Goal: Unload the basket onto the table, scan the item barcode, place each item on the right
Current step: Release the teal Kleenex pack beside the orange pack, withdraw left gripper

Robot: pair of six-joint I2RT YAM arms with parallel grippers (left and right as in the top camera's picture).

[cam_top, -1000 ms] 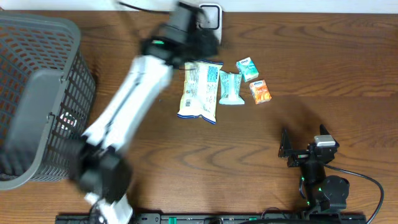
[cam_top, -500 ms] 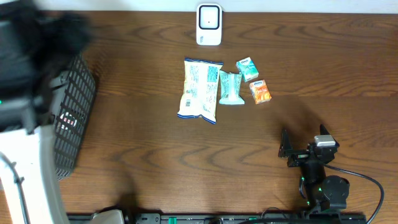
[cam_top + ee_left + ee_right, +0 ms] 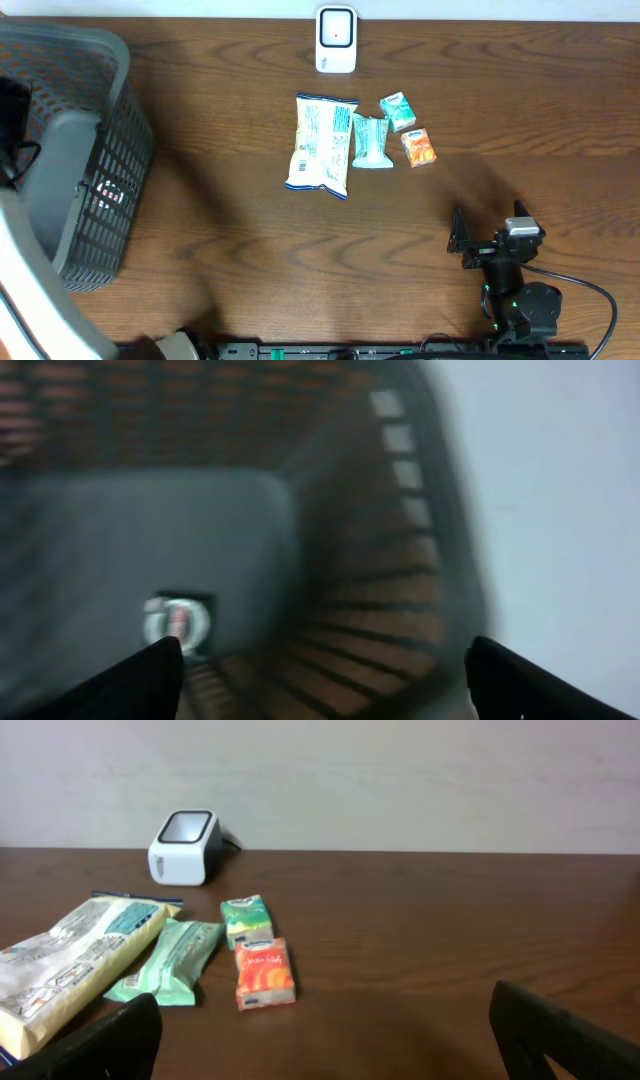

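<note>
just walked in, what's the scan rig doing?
The left gripper hangs open over the grey mesh basket, with one small labelled item lying inside. The right gripper sits open near the front edge. A white-and-blue snack bag, teal pouch, teal box and orange box lie near the white barcode scanner.

Everything here is blurred. The left gripper (image 3: pixel 322 670) looks down into a grey mesh basket (image 3: pixel 380 560). Its two dark fingertips (image 3: pixel 140 685) show at 7 and 5 o'clock, spread wide with nothing between them. The basket's flat grey floor fills the 9 o'clock half. On it, toward 8 o'clock, lies a small dark object (image 3: pixel 178 625) with a round red-and-white mark, too smeared to read. The slotted wall runs from 12 round to 5 o'clock, with brown showing through its openings. Beyond the rim, at 3 o'clock, is a plain pale surface (image 3: pixel 560 510).
</note>
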